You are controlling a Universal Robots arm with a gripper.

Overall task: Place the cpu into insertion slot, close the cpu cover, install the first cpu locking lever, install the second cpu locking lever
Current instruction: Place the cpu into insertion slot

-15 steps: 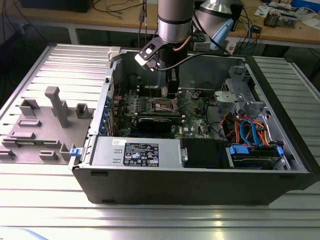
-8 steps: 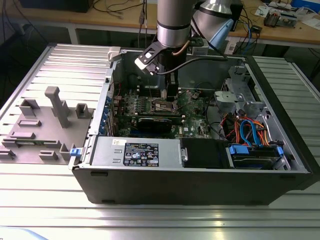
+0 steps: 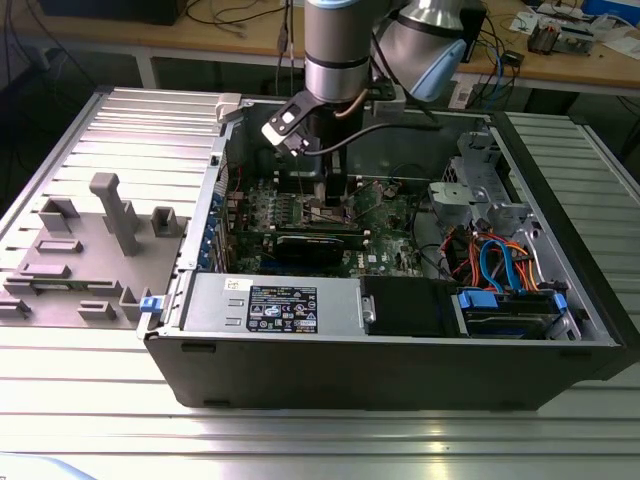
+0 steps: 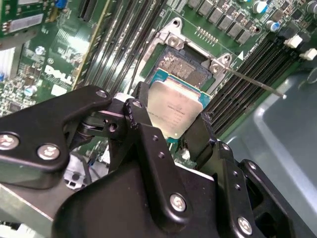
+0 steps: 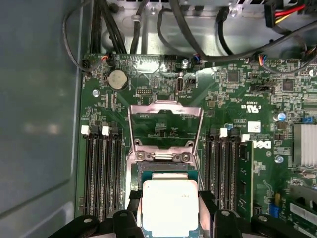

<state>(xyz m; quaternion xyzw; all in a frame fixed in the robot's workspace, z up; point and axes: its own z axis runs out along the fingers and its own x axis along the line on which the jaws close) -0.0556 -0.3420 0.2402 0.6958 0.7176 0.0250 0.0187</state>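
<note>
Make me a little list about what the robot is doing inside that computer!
place: inside an open computer case, above the green motherboard
jaws: shut on the cpu, one on each side
cpu: silver top up, held over the insertion slot
insertion slot: partly showing past the cpu, apparently not yet filled
cpu cover: swung open, standing up
memory slots: long and black, on both sides of the insertion slot
</note>
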